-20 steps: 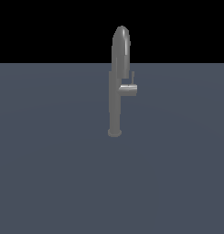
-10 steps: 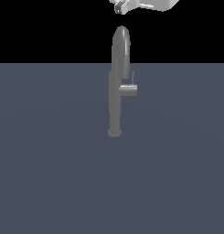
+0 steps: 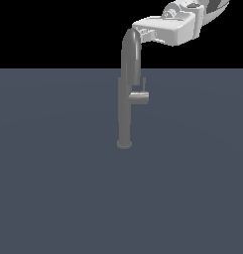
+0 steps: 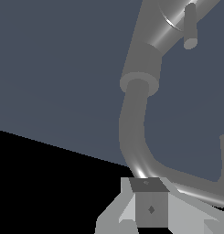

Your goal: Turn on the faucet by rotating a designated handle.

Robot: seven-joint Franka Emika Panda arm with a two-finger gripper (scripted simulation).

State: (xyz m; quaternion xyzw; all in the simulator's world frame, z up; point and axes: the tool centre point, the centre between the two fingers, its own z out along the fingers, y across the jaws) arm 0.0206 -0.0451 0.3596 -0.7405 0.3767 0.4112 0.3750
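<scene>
Faucet (image 3: pixel 127 94), a tall slim grey metal column with a rounded arched top, stands upright on its small round base on the dark grey-blue table (image 3: pixel 53 188), near the middle of the exterior view. Its handle (image 3: pixel 139 96), a short horizontal cylinder stub, sticks out from the column toward the exterior view's right about midway up, with a thin lever rod rising from it.

In the exterior view the white robot arm (image 3: pixel 185 22) comes in from the upper right corner, and the hand (image 3: pixel 143 33) sits level with the arch of the faucet, just beside it on the exterior view's right and well above the handle. The wrist view shows the arched spout (image 4: pixel 134 137) close in front of the hand (image 4: pixel 150 205), with one grey fingertip (image 4: pixel 147 185) right at the bend; whether it touches is unclear. How far open the hand is cannot be told, and it has hold of nothing visible.
</scene>
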